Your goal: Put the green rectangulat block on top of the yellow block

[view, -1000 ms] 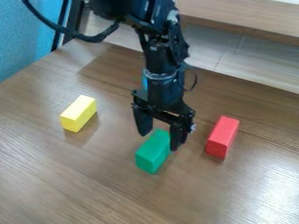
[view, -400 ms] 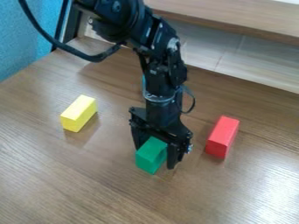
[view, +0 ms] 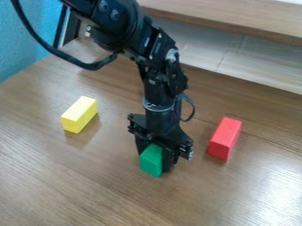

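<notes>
Green block (view: 151, 161) is at lower centre of the frame, our end effector (view: 155, 159) closed on its sides; carried too low, it may knock the yellow block (view: 79, 114), at left.

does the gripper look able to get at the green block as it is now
Yes, most likely: the gripper is down at the green block, a finger on either side, and the yellow block stands clear.

Wears glossy black, rounded housings (view: 126, 33) with round greyish screw heads (view: 114, 14). Has a thick black cable (view: 89, 66), small white markings (view: 147, 42) and a pale ring (view: 158, 108).
</notes>
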Controlling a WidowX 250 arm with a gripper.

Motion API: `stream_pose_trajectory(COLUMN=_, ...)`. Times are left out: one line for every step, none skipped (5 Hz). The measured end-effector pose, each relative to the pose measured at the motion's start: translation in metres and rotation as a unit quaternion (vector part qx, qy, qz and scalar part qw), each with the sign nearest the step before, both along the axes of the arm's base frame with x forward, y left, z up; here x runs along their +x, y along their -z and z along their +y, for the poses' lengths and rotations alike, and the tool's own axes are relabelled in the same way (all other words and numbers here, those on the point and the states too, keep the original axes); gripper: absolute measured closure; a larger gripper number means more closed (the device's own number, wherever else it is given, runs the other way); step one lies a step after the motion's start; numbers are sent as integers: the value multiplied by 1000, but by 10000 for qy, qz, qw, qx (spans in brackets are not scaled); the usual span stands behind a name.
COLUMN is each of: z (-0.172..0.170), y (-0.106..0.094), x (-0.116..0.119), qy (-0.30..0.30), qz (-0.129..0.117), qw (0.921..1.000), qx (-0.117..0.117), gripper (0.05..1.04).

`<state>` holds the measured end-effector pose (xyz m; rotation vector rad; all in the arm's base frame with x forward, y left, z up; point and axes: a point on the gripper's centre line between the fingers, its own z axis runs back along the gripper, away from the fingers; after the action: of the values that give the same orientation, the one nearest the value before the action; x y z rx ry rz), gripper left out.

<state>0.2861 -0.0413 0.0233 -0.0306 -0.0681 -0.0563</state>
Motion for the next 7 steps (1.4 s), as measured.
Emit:
stream_pose_trajectory(z=1, y=-6, x=-7, qy=-15, qz=46, qw=10000, qx=8, gripper=485)
stream_pose_trajectory(z=12, y=-37, x=-8, qy=-94, qz=-197, qw=9997, qx=-105, gripper=485)
stream_pose_trajectory(z=31, y=-44, x=-14, qy=-97, qz=-91, qw=9999, qx=-80, gripper=485)
stream_pose_trajectory(z=56, y=-44, x=-18, qy=-224, qz=60, qw=9997, qx=98, gripper=485)
stream_pose_trajectory(z=88, y=-53, x=-19, qy=-591, qz=-11, qw=9982, qx=140, gripper=485)
stream_pose_trajectory(z=120, y=-68, x=-18, qy=-967, qz=-203, qw=9950, qx=143, gripper=485)
stream_pose_trajectory(z=138, y=-76, x=-18, qy=-1221, qz=-291, qw=9921, qx=55, gripper=485)
